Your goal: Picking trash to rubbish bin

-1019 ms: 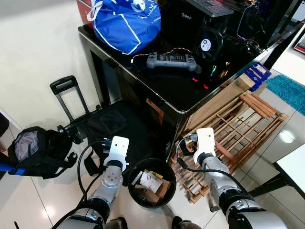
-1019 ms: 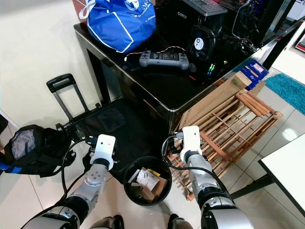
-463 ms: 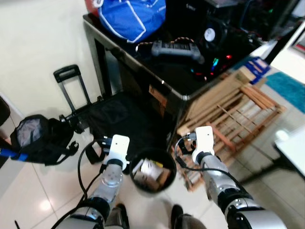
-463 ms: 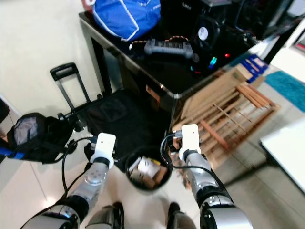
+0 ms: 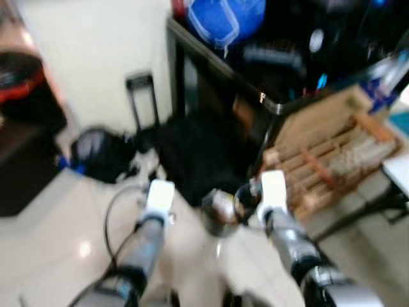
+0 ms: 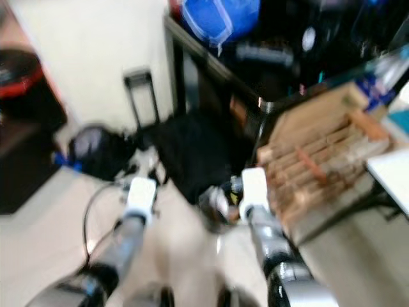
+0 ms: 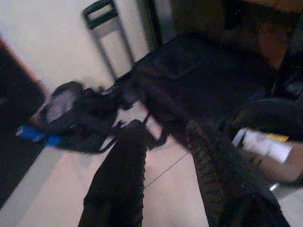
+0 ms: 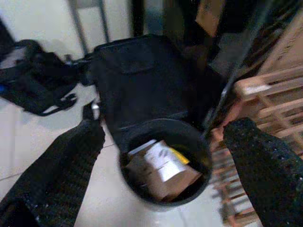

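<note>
Blurry head views; bin (image 8: 163,165) of paper trash (image 8: 161,163) on floor, right gripper (image 8: 165,156) wide above it, left gripper (image 7: 165,165) open, empty

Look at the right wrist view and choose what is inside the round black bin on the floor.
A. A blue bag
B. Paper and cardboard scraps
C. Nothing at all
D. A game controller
B. In the right wrist view, the black bin holds white paper and brown cardboard pieces, framed between the spread fingers of the right end effector, which holds nothing.
</note>
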Robot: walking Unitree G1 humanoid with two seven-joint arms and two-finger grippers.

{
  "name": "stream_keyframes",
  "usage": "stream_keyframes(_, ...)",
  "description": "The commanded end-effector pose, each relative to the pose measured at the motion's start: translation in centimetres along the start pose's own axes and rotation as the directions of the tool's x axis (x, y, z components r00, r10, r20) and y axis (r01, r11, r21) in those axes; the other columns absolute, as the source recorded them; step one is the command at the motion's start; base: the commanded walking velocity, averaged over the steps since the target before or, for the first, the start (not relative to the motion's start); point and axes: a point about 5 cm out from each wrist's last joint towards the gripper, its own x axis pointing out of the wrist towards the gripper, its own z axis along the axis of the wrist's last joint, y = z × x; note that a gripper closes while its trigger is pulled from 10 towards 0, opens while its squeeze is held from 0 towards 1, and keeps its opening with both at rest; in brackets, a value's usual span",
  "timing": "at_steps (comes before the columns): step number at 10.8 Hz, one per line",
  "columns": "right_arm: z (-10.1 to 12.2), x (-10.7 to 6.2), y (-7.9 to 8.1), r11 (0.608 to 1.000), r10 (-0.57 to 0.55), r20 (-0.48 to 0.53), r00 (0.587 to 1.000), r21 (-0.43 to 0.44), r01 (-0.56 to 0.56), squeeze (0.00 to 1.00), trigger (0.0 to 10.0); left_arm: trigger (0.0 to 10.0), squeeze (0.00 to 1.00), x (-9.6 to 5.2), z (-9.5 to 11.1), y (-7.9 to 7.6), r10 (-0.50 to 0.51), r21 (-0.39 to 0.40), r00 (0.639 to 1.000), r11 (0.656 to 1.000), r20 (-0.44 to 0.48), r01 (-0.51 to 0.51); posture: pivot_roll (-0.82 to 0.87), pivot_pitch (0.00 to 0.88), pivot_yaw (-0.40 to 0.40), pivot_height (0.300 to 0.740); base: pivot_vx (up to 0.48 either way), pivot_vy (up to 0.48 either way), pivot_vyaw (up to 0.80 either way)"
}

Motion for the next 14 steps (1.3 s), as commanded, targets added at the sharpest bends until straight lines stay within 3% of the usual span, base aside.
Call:
stream_keyframes(1, -0.37, -0.21, -0.22, 1.0, -0.005, -0.01, 1.0, -0.004, 0.005, 0.0, 10.0, 10.0, 0.0, -0.37, -0.59, -0.41, -0.01, -0.009, 1.0, 1.0, -0.023, 0.01, 0.01, 0.135, -0.012, 0.74, -0.277, 0.0, 0.0)
stream_keyframes(5, -0.35, -0.19, -0.25, 1.0, -0.007, -0.01, 1.0, -0.001, 0.007, 0.0, 10.0, 10.0, 0.0, -0.35, -0.61, -0.37, -0.008, -0.009, 1.0, 1.0, -0.025, 0.008, 0.01, 0.141, -0.013, 0.74, -0.28, 0.0, 0.0)
stream_keyframes(14, -0.22, -0.1, -0.17, 1.0, -0.008, -0.008, 1.0, 0.0, 0.008, 0.0, 10.0, 10.0, 0.0, -0.22, -0.46, -0.35, -0.013, -0.014, 1.0, 1.0, -0.026, 0.012, 0.01, 0.14, -0.012, 0.74, 0.0, 0.0, 0.0)
